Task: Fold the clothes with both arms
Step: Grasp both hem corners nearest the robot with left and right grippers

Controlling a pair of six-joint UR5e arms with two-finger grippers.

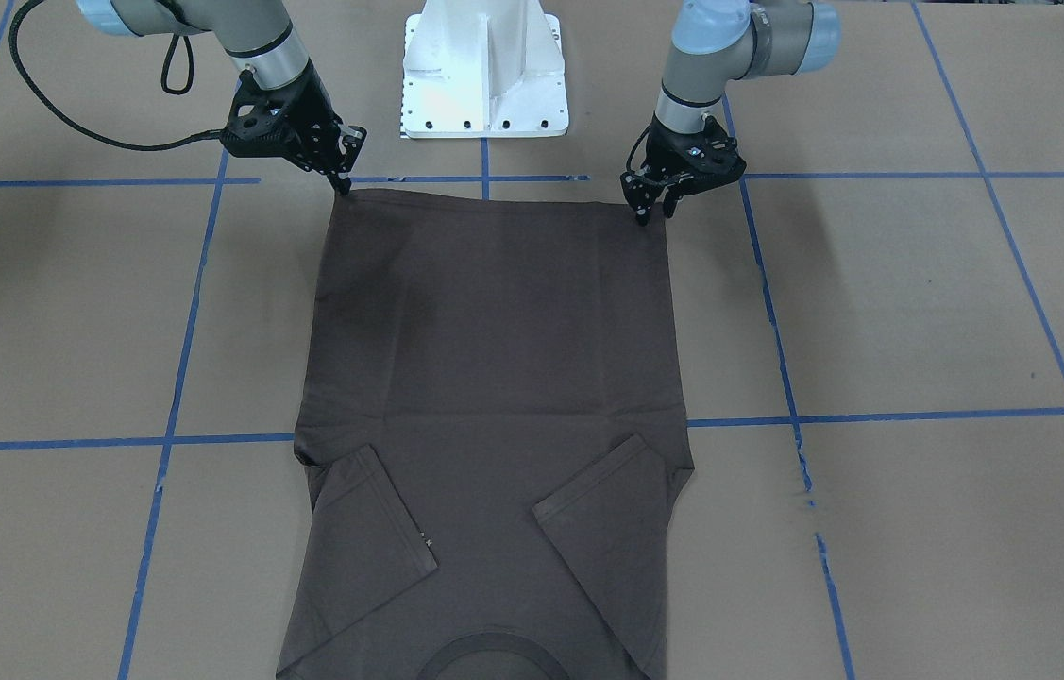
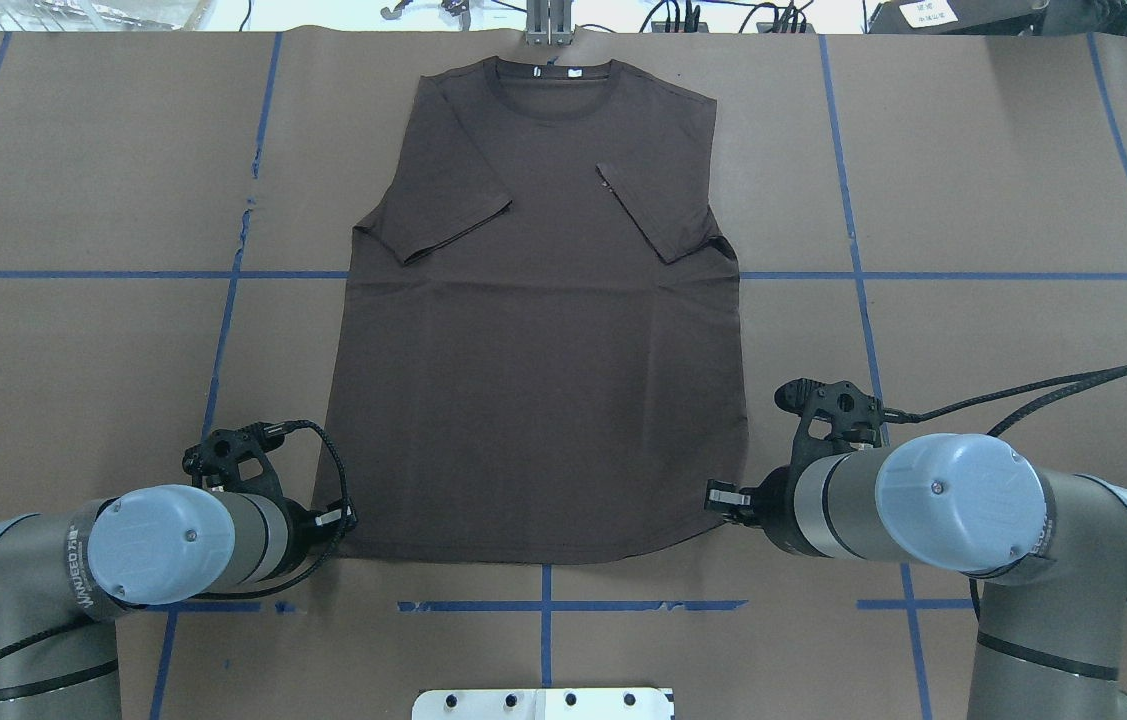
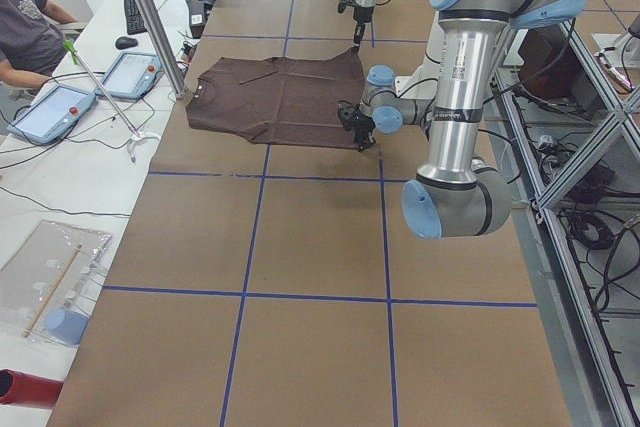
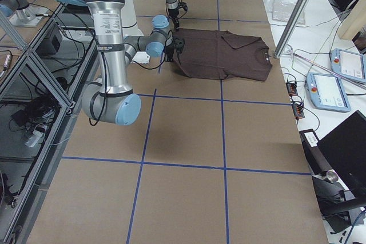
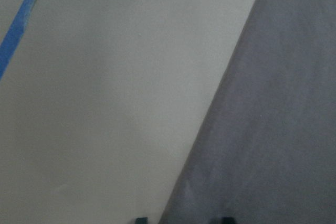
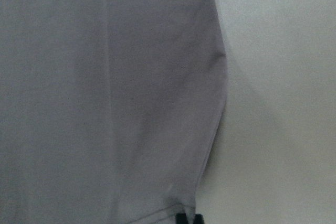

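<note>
A dark grey-brown T-shirt (image 1: pixel 494 331) lies flat in the middle of the brown tabletop (image 1: pixel 919 302). Its ribbed collar (image 2: pixel 548 100) is at the edge far from the robot and its hem is toward the robot's edge. Both short sleeves are folded inward over the chest, the left sleeve (image 2: pixel 453 215) and the right sleeve (image 2: pixel 648 215) angling toward each other. The left end effector (image 1: pixel 654 212) is down at the hem's left corner with its fingers parted, straddling the cloth's edge. The right end effector (image 1: pixel 341 184) is at the hem's right corner, its fingertips drawn narrow and pinching the fabric there. Blue tape lines (image 1: pixel 871 416) cross the tabletop in a grid, and the white pedestal base (image 1: pixel 484 76) stands at the robot's edge.
</note>
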